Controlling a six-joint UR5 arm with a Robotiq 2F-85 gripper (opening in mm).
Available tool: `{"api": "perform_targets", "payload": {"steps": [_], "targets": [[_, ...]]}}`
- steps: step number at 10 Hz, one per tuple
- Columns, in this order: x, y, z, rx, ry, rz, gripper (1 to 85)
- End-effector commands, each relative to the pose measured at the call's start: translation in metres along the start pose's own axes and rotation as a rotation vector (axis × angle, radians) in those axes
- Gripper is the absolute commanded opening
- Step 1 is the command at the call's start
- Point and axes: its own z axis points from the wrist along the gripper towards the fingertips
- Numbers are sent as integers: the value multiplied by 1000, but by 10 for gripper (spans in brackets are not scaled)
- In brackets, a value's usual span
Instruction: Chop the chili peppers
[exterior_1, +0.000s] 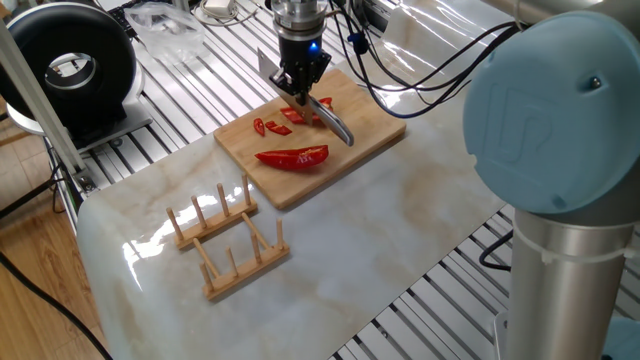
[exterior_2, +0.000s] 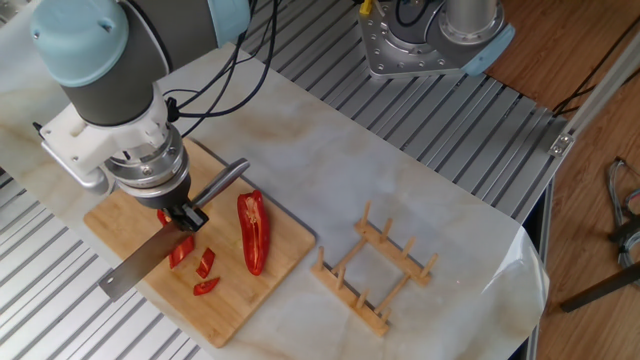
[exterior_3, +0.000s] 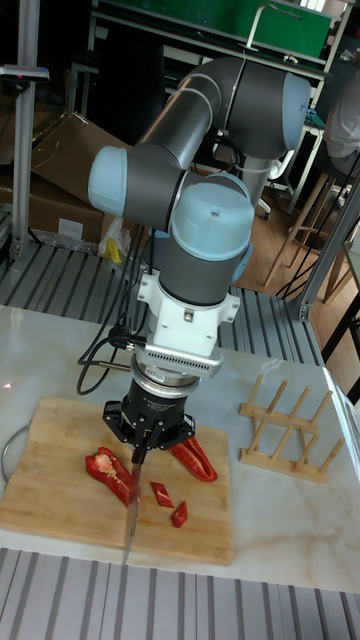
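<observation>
— Two pepper halves and cut bits are seen on the board; the knife is clenched by the gripper.

— Other fixed view?

— One long half is laid just beside the blade; bits are scattered by it. Gripper is closed on the handle. The rack is set well apart.

— Tall view?

— Blade is pointed down between a half and the bits; gripper is clamped on it.
</observation>
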Motion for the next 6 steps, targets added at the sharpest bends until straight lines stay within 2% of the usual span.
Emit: {"api": "perform_targets", "payload": {"steps": [1,6], "targets": [[-2,2,2,-10,0,8,13],[1,4,4,-22,17,15,13]]}}
